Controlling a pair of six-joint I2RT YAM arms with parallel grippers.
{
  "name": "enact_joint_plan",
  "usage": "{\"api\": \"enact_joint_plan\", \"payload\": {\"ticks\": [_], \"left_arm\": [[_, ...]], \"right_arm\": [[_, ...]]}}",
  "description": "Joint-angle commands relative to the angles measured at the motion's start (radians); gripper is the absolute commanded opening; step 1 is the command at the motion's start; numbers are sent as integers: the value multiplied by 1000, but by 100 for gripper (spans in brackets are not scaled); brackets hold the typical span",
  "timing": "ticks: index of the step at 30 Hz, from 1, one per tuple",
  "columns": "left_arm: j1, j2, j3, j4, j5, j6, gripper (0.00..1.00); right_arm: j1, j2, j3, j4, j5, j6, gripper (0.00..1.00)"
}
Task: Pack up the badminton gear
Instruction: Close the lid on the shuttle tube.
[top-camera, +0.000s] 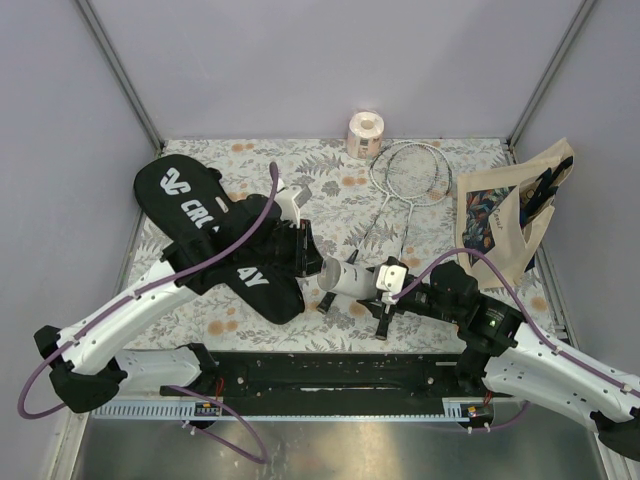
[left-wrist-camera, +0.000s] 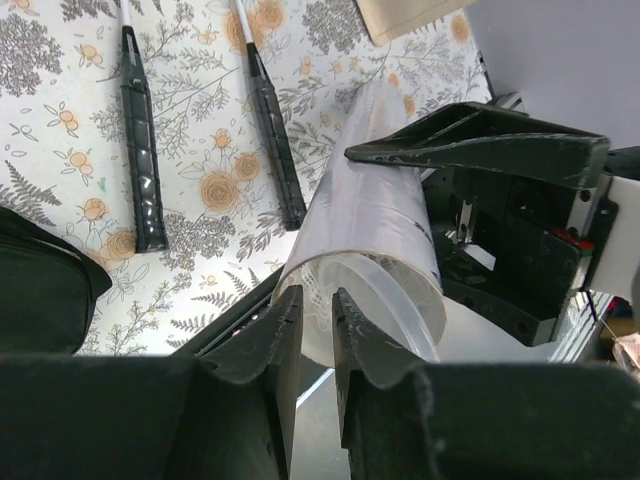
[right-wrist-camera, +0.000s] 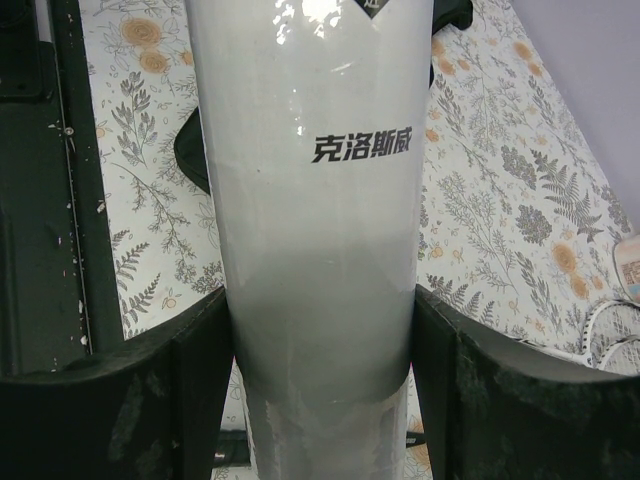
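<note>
While my right gripper (right-wrist-camera: 320, 330) clamps the one tube (right-wrist-camera: 320, 200), my left gripper (left-wrist-camera: 318, 330) sits nearly closed at its rim, hold unclear; overhead alone shows two whole rackets (top-camera: 410, 175), two bags (top-camera: 185, 195).

Glossy plastic tube (right-wrist-camera: 318, 250), matt cloth racket bag (top-camera: 200, 215) (soft-looking), printed tablecloth (top-camera: 335, 195)

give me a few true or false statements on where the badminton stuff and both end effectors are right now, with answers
1. The right end effector grips the white tube. True.
2. Both rackets are inside the black bag. False: they lie on the table, outside the bag.
3. The paper roll stands at the table's far edge. True.
4. The tote bag lies on the left side. False: it is on the right.
5. The left end effector is wide open, clear of the tube. False: its fingers are nearly closed at the tube's end rim.
</note>
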Motion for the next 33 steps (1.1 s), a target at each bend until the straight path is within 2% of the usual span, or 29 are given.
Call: {"api": "enact_joint_plan", "payload": {"ticks": [1, 11, 29, 33], "left_arm": [[-3, -41, 62, 18, -16, 1, 22], [-32, -78, 55, 56, 67, -30, 23], [-61, -35, 10, 73, 12, -16, 23], [-63, -24, 18, 79, 38, -18, 23]], "right_arm": [[4, -14, 46, 72, -5, 11, 38], [5, -12, 52, 59, 8, 9, 38], [4, -12, 56, 72, -2, 11, 38], [2, -18, 43, 92, -14, 17, 38]]}}
